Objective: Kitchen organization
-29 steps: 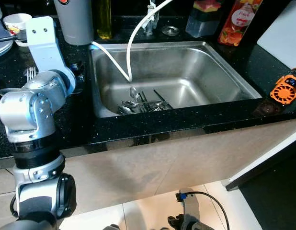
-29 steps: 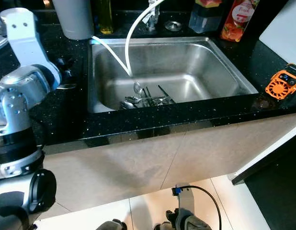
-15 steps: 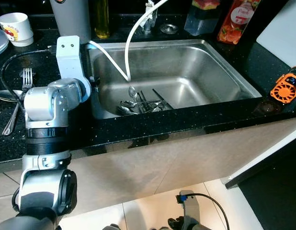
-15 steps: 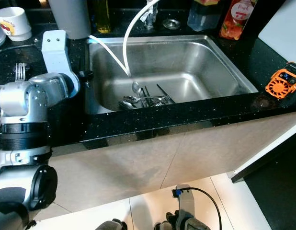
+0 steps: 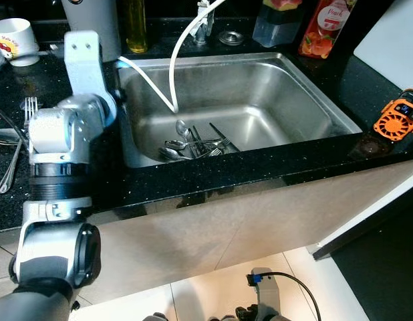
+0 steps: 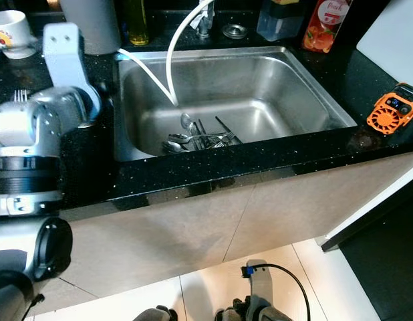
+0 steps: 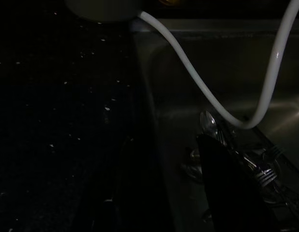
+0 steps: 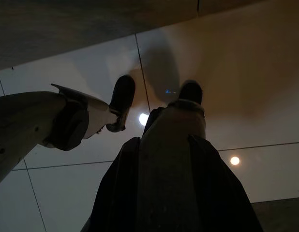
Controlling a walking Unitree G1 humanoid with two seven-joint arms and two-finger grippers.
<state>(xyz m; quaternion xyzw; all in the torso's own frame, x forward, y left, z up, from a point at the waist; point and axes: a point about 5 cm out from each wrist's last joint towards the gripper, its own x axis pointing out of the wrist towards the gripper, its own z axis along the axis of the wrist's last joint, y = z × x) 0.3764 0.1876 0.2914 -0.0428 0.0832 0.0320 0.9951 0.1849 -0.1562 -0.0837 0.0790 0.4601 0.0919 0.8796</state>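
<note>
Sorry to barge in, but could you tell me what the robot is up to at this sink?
The robot stands at a steel sink set in a black counter. Its left arm is raised over the counter at the sink's left edge, with that wrist's camera facing a pile of cutlery in the basin under a white hose. More cutlery lies on the counter further left. Nothing is held. The right arm hangs idle.

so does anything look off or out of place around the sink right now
Yes: a jumble of spoons and forks lies loose at the bottom of the sink, with a white hose drooping in over them. A fork and spoon also lie loose on the counter left of the sink.
</note>
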